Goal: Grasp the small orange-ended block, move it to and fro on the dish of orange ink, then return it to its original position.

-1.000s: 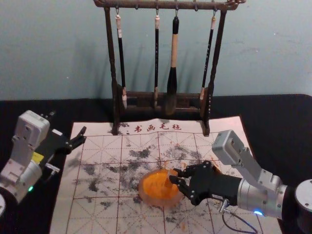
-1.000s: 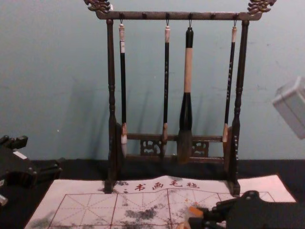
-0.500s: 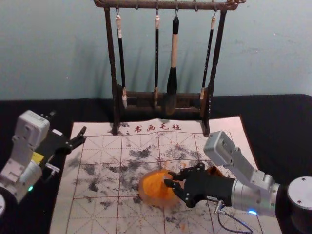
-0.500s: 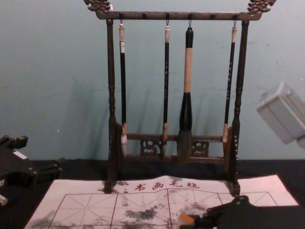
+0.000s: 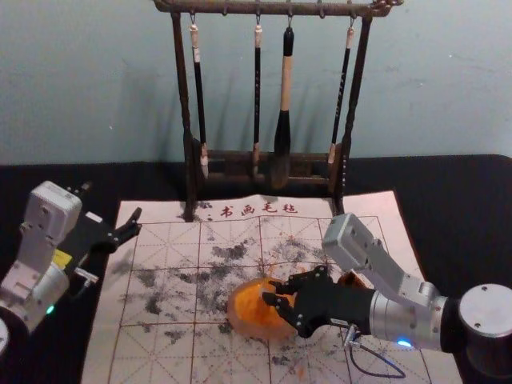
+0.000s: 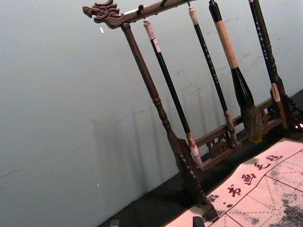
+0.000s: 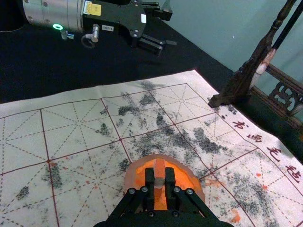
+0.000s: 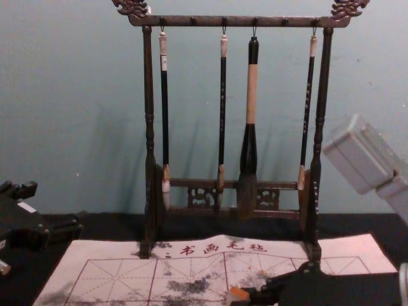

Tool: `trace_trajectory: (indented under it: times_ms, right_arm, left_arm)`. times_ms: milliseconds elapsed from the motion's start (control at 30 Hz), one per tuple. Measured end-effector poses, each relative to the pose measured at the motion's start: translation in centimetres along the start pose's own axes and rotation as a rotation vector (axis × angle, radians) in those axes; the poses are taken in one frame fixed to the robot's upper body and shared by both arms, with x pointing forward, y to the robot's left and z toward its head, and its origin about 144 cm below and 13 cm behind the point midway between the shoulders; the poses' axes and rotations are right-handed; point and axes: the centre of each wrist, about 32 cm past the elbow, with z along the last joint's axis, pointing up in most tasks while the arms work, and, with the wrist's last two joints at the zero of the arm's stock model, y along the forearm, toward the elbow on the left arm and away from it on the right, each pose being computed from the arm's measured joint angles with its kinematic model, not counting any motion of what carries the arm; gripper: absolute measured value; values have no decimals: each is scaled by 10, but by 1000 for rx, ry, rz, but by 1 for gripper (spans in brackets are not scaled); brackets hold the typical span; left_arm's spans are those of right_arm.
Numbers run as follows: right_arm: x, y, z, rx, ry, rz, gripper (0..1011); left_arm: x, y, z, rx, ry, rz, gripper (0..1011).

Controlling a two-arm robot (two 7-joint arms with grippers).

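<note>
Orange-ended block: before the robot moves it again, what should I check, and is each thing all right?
1. Block gripped between the right gripper's fingers: ok.
2. Block over the dish of orange ink: ok.
3. Block's underside touching ink: cannot tell.
4. Left gripper away from the dish: ok.
5. Brushes hanging on their rack: ok.
6. Block released: not ok, still gripped.
</note>
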Motion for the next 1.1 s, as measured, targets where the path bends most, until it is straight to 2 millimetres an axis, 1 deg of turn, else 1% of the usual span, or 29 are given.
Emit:
trace_trajectory:
  times_ms: [267,600,833,1100]
  right_arm:
    - [4,6,0,-11,8,-15,95]
    - [11,6,-1,-21,19,-52,96]
    - [14,0,-3,-28,28,-70,95]
    - [9,-12,-4,-32,35,-54,96]
  left_arm:
    - [0,0,0,0,0,0,1001]
    - [0,0,0,0,0,0,1001]
    - [0,0,0,0,0,0,1002]
    - [0,0,0,0,0,0,1001]
